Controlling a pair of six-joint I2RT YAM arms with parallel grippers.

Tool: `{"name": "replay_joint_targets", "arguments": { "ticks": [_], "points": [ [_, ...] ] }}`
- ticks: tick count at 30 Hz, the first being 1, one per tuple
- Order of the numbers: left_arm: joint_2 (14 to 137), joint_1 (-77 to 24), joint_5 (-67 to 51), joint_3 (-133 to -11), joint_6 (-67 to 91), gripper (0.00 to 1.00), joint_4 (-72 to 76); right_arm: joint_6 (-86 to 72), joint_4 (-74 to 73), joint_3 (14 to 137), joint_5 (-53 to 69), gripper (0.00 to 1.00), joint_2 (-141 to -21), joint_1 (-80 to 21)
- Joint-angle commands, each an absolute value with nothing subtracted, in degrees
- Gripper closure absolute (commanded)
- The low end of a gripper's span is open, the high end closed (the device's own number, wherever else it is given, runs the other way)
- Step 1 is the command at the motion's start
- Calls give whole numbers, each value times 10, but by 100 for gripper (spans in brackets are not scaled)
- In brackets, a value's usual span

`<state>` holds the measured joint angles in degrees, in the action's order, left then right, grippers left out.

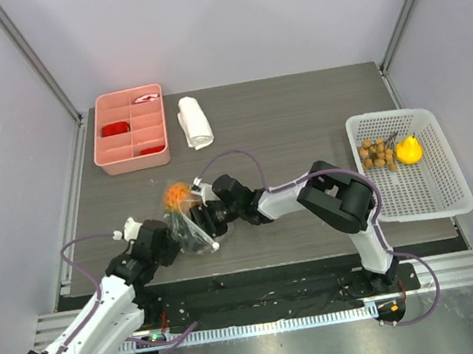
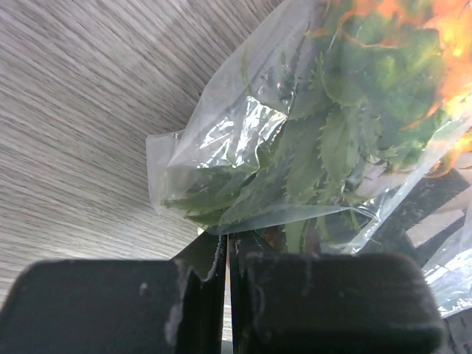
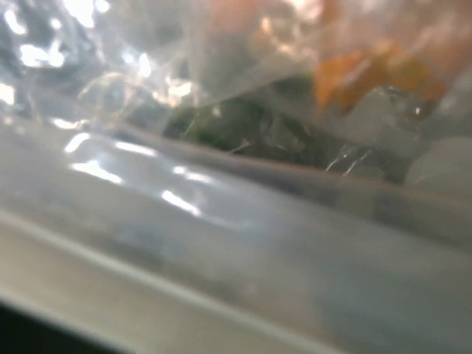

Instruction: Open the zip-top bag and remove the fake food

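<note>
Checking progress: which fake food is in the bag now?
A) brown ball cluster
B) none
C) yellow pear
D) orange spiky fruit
D: the orange spiky fruit shows through the zip-top bag; the yellow pear and brown ball cluster lie in the white basket.

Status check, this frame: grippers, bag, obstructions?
Left gripper shut on zip-top bag. Right gripper at bag, jaws unclear. Orange spiky fruit inside; pear, brown cluster in basket. Nothing blocking.

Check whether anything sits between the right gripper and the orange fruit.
Yes. The clear plastic of the bag lies between the right gripper and the orange fruit, which shows only through the film in the right wrist view. The left gripper pinches the bag by an edge.
</note>
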<state>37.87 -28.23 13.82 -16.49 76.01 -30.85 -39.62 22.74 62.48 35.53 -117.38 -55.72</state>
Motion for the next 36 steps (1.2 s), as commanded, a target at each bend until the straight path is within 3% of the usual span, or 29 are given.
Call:
{"name": "replay_joint_targets", "arguments": {
  "ticks": [1,5,6,7,11,13,14,16,20,24,36],
  "points": [
    [388,-283,124,-158,774,100,-266,-362,260,626,339,26,-1201,-570],
    [381,-283,133,-171,768,100,-276,-352,272,622,301,40,-1195,-570],
    [378,-283,135,-174,761,100,-280,-352,274,624,296,54,-1194,-570],
    [375,-283,138,-178,753,100,-290,-352,279,625,293,61,-1193,-570],
    [318,-283,150,-216,692,97,-322,-332,222,630,251,77,-1151,-568],
    [279,-284,149,-229,645,85,-324,-320,151,644,222,82,-1114,-567],
    [260,-283,148,-242,624,69,-313,-309,127,651,216,82,-1106,-567],
    [210,-283,133,-261,573,49,-294,-301,68,671,195,84,-1088,-566],
    [226,-283,133,-343,532,28,-286,-301,33,679,186,86,-1074,-567],
    [364,-283,85,-426,477,26,-316,-317,15,686,175,89,-1059,-568],
    [514,-283,-41,-483,390,31,-258,-368,-56,696,142,93,-999,-563]
  ]
}}
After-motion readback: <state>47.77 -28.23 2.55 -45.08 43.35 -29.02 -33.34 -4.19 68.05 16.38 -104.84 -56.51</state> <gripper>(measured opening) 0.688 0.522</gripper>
